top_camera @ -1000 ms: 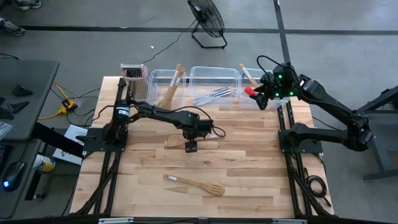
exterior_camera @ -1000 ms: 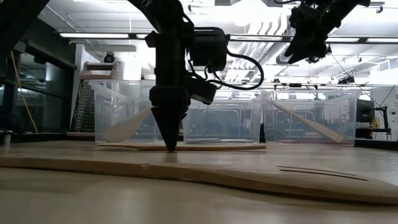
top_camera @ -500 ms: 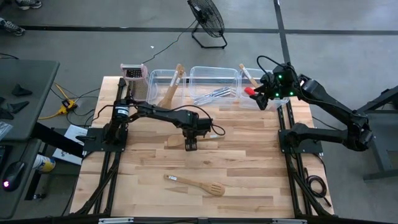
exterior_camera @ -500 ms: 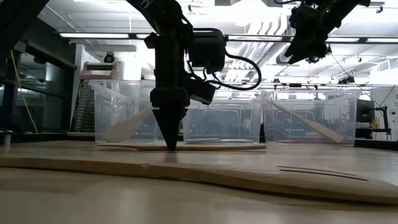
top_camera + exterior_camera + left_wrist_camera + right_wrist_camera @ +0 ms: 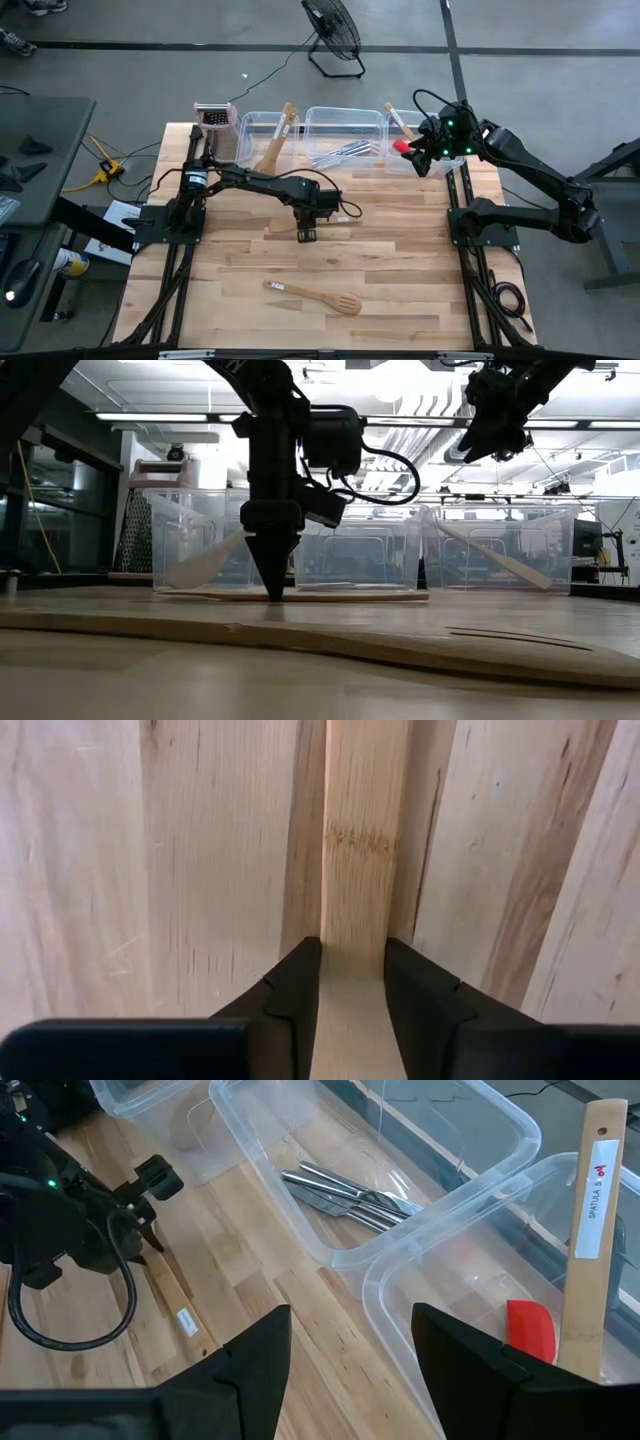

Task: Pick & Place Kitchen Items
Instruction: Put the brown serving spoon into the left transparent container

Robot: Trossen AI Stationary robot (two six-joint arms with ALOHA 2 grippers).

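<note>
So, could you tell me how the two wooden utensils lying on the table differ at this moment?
The wooden utensil mid-table lies between the left gripper fingers, which flank its flat handle; the slotted wooden spatula nearer the front edge lies free, no gripper near. The slotted spatula shows whole from above, while the arm covers much of the other. Both are light wood, flat on the table.

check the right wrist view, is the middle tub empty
No, the middle tub holds silvery metal cutlery lying on its floor.
</note>
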